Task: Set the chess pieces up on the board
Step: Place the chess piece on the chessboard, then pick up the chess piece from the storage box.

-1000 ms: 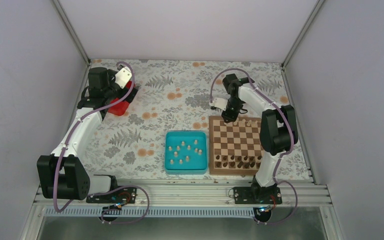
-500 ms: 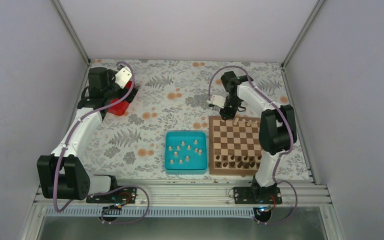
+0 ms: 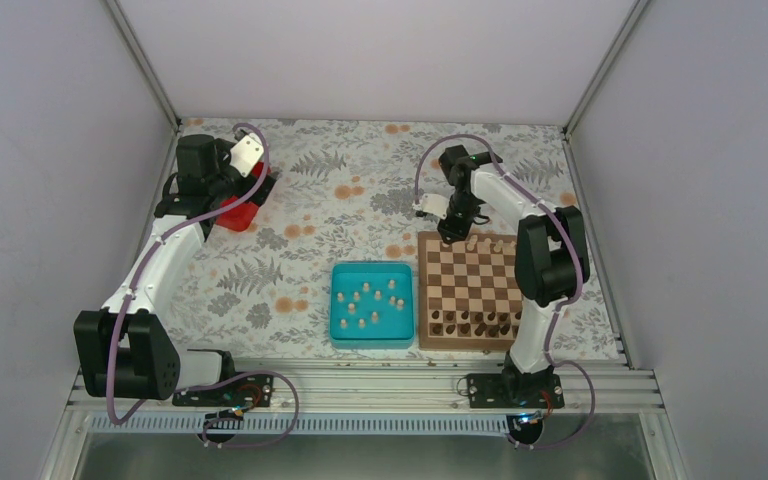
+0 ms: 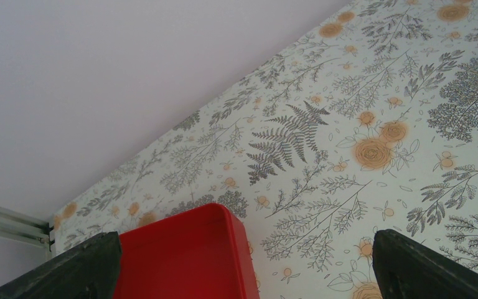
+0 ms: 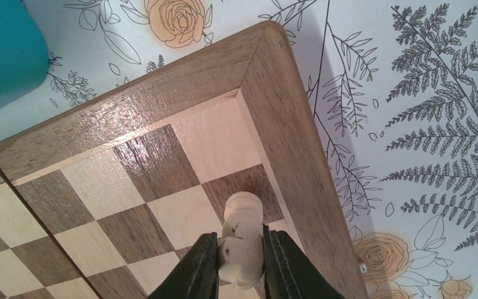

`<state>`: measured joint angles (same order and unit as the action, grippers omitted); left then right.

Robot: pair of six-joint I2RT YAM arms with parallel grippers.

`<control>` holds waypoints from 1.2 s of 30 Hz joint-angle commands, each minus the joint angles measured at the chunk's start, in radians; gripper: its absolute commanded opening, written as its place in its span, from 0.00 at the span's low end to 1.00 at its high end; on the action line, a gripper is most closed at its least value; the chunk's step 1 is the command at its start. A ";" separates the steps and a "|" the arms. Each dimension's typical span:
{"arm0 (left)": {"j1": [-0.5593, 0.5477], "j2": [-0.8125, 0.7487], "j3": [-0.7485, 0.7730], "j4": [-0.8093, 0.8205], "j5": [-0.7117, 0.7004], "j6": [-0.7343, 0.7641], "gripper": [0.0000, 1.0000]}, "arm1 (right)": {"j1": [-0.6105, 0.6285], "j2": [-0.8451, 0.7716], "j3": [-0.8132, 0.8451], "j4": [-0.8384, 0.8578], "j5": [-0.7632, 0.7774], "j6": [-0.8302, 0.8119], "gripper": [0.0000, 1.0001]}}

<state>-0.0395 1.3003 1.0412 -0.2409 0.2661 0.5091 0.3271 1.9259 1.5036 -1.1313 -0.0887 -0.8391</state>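
Note:
The wooden chessboard (image 3: pixel 470 290) lies right of centre, with dark brown chessmen on its near rows and a few pale beige pieces (image 3: pixel 492 243) on its far row. My right gripper (image 3: pixel 449 234) hangs over the board's far left corner, shut on a pale beige chess piece (image 5: pixel 241 233); the wrist view shows that piece held above the corner squares of the board (image 5: pixel 162 162). Several more pale pieces (image 3: pixel 370 303) lie in the teal tray (image 3: pixel 338 334). My left gripper (image 4: pixel 243 274) is open and empty at the far left, above the red box (image 4: pixel 180 255).
The red box (image 3: pixel 237 212) sits at the table's far left under the left arm. The teal tray stands directly left of the board. The floral tablecloth (image 3: pixel 340 190) covers the table, with grey walls on three sides.
My right gripper has shifted slightly left and away along the board's far edge, toward its far left corner, still holding the piece. The left arm has not moved.

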 commanded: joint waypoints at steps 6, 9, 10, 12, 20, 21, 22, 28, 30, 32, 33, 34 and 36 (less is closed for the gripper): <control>0.004 -0.003 -0.010 0.019 0.007 0.005 1.00 | 0.007 0.014 0.001 -0.003 0.004 0.009 0.32; 0.004 -0.004 -0.009 0.019 0.006 0.006 1.00 | 0.006 0.007 0.008 -0.006 -0.001 0.008 0.38; 0.004 -0.004 -0.010 0.021 0.005 0.006 1.00 | 0.006 0.005 0.013 -0.009 -0.004 0.008 0.40; 0.004 -0.005 -0.011 0.020 0.004 0.006 1.00 | 0.004 -0.005 0.023 -0.012 -0.001 0.009 0.40; 0.005 -0.013 -0.011 0.019 0.008 0.003 1.00 | 0.090 -0.018 0.158 -0.089 0.007 0.028 0.46; 0.006 -0.013 -0.011 0.018 0.008 0.003 1.00 | 0.117 -0.017 0.173 -0.107 0.007 0.033 0.46; 0.006 -0.016 -0.011 0.017 0.009 0.003 1.00 | 0.148 -0.016 0.185 -0.114 0.003 0.037 0.46; 0.006 -0.019 -0.010 0.014 0.007 0.001 1.00 | 0.362 -0.004 0.168 -0.120 -0.013 0.070 0.46; 0.006 -0.017 -0.011 0.012 0.010 0.000 1.00 | 0.430 -0.001 0.147 -0.110 -0.027 0.074 0.46; 0.005 -0.019 -0.011 0.013 0.012 0.000 1.00 | 0.485 -0.002 0.127 -0.097 -0.035 0.080 0.45; 0.006 -0.019 -0.010 0.012 0.012 -0.001 1.00 | 0.507 -0.002 0.122 -0.092 -0.045 0.083 0.45; 0.006 -0.018 -0.011 0.012 0.013 -0.001 1.00 | 0.530 -0.002 0.114 -0.090 -0.059 0.085 0.44; 0.006 -0.017 -0.011 0.016 0.013 -0.002 1.00 | 0.578 -0.004 0.081 -0.075 -0.074 0.091 0.44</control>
<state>-0.0391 1.3003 1.0412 -0.2405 0.2665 0.5087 0.8482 1.9308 1.6318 -1.2098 -0.1177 -0.7788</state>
